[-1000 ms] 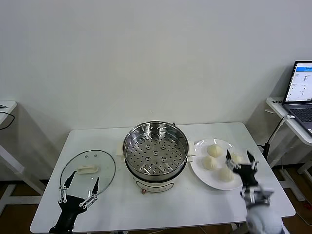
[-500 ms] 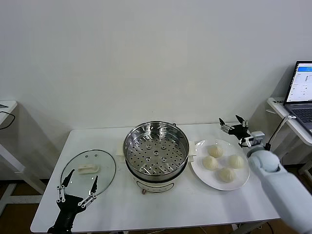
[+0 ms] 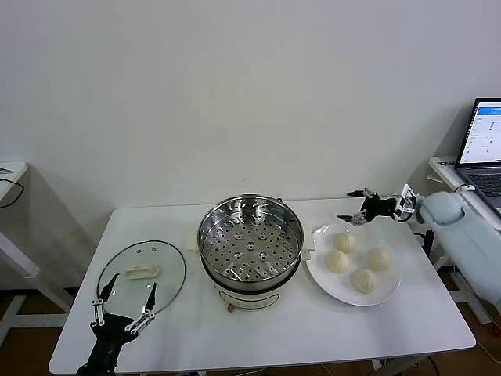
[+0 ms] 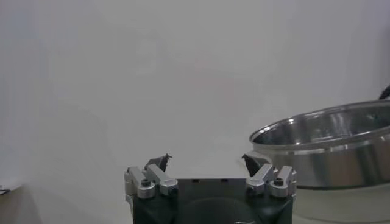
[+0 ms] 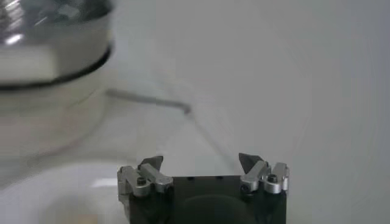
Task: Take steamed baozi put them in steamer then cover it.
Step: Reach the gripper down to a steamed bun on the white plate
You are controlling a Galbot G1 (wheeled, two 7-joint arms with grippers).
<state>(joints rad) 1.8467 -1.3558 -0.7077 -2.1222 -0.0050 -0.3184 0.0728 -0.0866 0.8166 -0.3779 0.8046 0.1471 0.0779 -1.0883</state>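
Note:
Several cream-white baozi [image 3: 345, 242] lie on a white plate [image 3: 319, 268] to the right of the steamer. The steamer [image 3: 250, 239], a shiny perforated steel basket on a cream pot base, stands empty at the table's middle; its wall also shows in the left wrist view [image 4: 329, 143] and the right wrist view [image 5: 49, 36]. The glass cover [image 3: 168, 262] with its cream handle [image 3: 141, 272] lies flat at the left. My right gripper [image 3: 347, 206] hovers open over the plate's far edge, pointing toward the steamer, nothing between its fingers [image 5: 201, 161]. My left gripper [image 3: 137, 283] stands open and empty over the cover's near edge [image 4: 205, 161].
A laptop [image 3: 484, 141] sits on a side table at the far right, with a cable hanging beside it. Another small table [image 3: 9, 171] is at the far left. The white table's front edge [image 3: 258, 362] runs close below my left gripper.
My right arm has swung from the table's front right, near the plate, down and back behind the plate, and now points left toward the steamer. The left arm has barely moved.

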